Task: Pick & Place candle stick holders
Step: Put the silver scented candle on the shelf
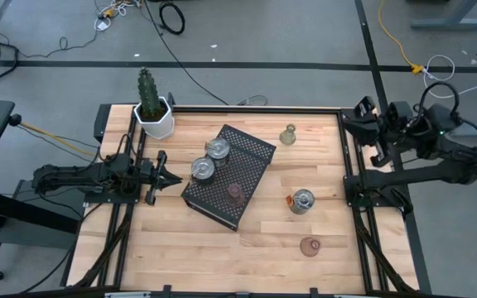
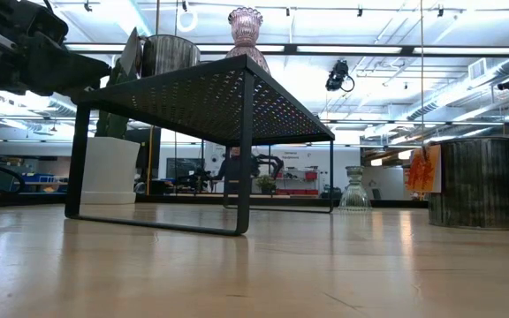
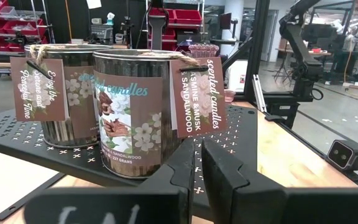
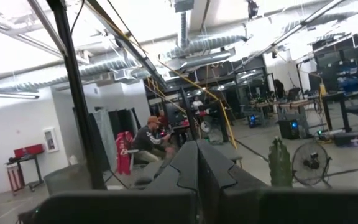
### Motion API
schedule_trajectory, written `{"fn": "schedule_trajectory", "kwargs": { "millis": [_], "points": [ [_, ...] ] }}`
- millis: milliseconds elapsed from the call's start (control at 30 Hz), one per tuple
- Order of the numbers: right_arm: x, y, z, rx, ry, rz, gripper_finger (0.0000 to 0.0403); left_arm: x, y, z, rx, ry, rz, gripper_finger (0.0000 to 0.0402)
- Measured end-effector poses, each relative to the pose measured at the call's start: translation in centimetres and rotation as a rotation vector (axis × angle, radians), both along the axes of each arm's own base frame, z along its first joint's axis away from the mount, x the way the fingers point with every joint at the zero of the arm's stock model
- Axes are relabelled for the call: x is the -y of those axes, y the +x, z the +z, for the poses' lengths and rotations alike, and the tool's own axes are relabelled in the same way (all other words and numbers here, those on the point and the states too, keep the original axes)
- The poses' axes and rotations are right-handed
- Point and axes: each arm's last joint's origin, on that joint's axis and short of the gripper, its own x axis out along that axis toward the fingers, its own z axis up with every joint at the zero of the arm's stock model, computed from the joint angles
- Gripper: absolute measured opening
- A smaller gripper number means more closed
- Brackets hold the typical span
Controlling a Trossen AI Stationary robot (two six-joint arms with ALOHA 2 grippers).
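Note:
A black perforated tray (image 1: pixel 251 153) stands on legs in the middle of the table. On it stand two silver tin holders (image 1: pixel 218 149) (image 1: pixel 202 170) and a pinkish glass holder (image 1: pixel 235 193). On the bare table stand an olive-yellow glass holder (image 1: pixel 288 135), a third silver holder (image 1: pixel 302 201) and a second pinkish holder (image 1: pixel 310 246). My left gripper (image 1: pixel 172 176) is shut and empty just left of the tray, facing the nearer tin (image 3: pixel 135 118). My right gripper (image 1: pixel 361 112) is shut and empty high above the table's far right corner.
A white hexagonal pot with a cactus (image 1: pixel 153 116) stands at the far left corner. The tray's thin legs (image 2: pixel 246 150) rest on the wood. Bare wood lies along the near edge and between the tray and the right-hand holders. A person sits in the room behind (image 4: pixel 148 140).

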Motion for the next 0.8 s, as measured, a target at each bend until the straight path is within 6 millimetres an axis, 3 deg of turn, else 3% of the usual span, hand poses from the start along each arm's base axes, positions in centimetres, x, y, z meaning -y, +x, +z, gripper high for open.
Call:
{"fn": "schedule_trajectory", "kwargs": {
  "millis": [300,800],
  "points": [
    [0.0,1.1,1.4,-0.010,-0.030,-0.010,0.0002,0.0,0.0,0.0,0.000,0.000,0.000,0.0034],
    [0.2,4.0,-1.5,-0.322,-0.019,-0.006,0.0002,0.0,0.0,0.0,0.000,0.000,0.000,0.0034]
  ]
}}
